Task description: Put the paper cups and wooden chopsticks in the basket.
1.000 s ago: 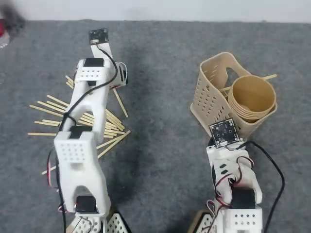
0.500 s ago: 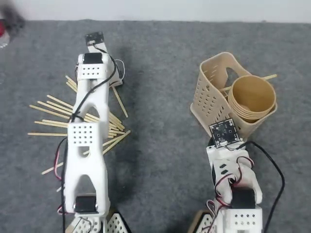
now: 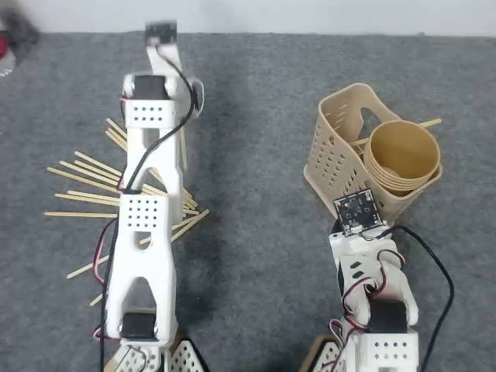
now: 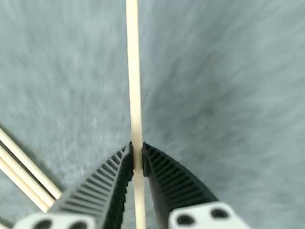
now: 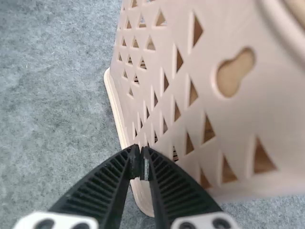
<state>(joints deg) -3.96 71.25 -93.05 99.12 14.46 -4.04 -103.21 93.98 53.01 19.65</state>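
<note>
With the left gripper (image 4: 137,160) clamped on one chopstick (image 4: 133,86) and the right gripper (image 5: 138,164) closed empty, carry the chopstick level over the basket (image 3: 333,155) before releasing.

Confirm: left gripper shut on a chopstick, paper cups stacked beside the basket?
Wrong on the cups. The high view shows the paper cups stacked inside the basket, not beside it. The left gripper is shut on a chopstick, as said.

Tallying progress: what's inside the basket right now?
Nested paper cups sit in the basket, with a chopstick poking out over its rim. The cups hide the basket's bottom, so more chopsticks there can't be ruled out.
</note>
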